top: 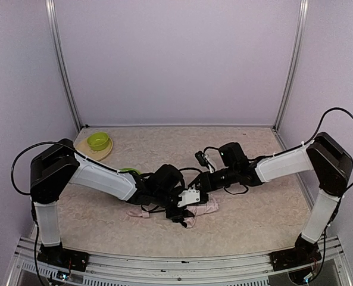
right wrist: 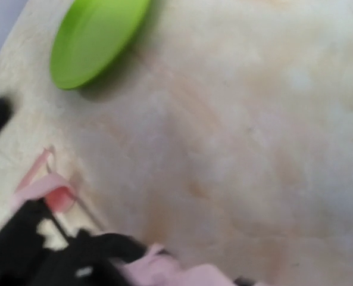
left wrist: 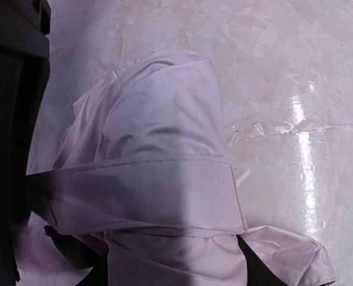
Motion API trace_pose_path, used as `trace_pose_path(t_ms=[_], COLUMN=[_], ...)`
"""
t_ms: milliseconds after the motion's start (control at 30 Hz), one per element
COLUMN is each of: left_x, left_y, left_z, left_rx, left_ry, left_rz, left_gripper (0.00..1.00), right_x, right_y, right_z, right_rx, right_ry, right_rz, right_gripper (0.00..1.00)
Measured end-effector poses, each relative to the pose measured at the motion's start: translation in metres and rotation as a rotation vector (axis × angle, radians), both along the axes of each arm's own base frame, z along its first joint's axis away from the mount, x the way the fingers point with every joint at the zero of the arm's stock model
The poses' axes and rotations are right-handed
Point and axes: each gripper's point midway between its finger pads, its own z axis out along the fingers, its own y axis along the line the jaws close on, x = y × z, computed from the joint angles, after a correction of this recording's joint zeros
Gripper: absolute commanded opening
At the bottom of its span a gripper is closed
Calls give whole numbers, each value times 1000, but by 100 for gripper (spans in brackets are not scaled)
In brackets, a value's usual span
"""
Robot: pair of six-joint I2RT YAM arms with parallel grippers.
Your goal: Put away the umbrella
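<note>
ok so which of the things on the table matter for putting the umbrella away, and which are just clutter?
For the job:
- pale pink fabric folding umbrella, lying collapsed between the two arms

Just lying about:
- flat lime-green plate
- small lime-green bowl, far left corner
- tan round dish under that bowl

The folded pale pink umbrella (top: 207,207) lies mid-table (top: 253,220), toward the near edge. The left gripper (top: 180,212) and right gripper (top: 198,187) meet over it, the left's jaws unreadable, the right opening, though whether it holds anything is unreadable too. At far left, a green bowl (top: 97,141) sits on a tan plate (top: 105,153); a green plate (top: 127,171) peeks from behind the left arm.
</note>
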Motion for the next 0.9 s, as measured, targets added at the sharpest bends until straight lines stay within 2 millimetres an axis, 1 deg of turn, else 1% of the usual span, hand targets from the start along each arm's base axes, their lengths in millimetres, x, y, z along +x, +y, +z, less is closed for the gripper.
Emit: trace_pose_path(t_ms=[67,167,233,367,533,633,700,767,833,900], left_x=[-6,-14,-18,-17,-19,-20,-21,-22,-23,-24], left_y=[-1,-3,-2,-1,-1,0,0,1,1,1], left_z=[0,1,2,3,4,5,5,5,5,5], left_rx=[-7,-22,-31,-46,-59,-65,-73,-79,-81,-83], left_ry=[17,47,74,135,184,211,224,234,242,251], left_rz=[-39,-91,-121,-153,-190,-208,-223,-237,-245,-255], left_gripper=[0,0,0,0,0,0,0,0,0,0], right_x=[3,11,16,21,20,25,33,40,45,44], right_y=[-1,-7,-11,-18,-31,-44,-56,-69,-81,-93], right_z=[-11,-19,-21,-21,-22,-13,-1,17,28,29], right_rx=[-6,-7,-5,-4,-41,-61,-70,-85,-120,-177], right_ry=[20,40,44,40,34,-3,-55,-156,-259,-334], right_rz=[-7,-27,-35,-35,-5,1,-3,0,-8,-17], right_gripper=[39,42,45,47,48,48,49,49,49,49])
